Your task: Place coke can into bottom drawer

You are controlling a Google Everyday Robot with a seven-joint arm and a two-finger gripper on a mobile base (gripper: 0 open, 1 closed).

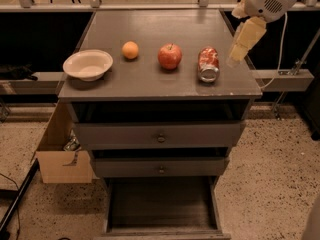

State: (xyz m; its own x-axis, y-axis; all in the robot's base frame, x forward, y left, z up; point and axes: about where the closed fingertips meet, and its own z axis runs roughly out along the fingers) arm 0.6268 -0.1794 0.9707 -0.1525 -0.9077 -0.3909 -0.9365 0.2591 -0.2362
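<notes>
Coke can (208, 64) is seen lying near the cabinet top's (150, 34) front-right edge. Gripper (234, 59) is hung at its 3 o'clock, open. Bottom drawer (160, 209) is left open at 6 o'clock.

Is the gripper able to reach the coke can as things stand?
Probably yes. The gripper hangs just beside the coke can, which lies on the cabinet top; nothing stands between them, and the apple is on the can's far side.

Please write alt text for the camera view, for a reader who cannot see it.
The robot's cream gripper hangs right of a red-and-white coke can lying on the grey cabinet top; the dark bottom drawer stands open.
</notes>
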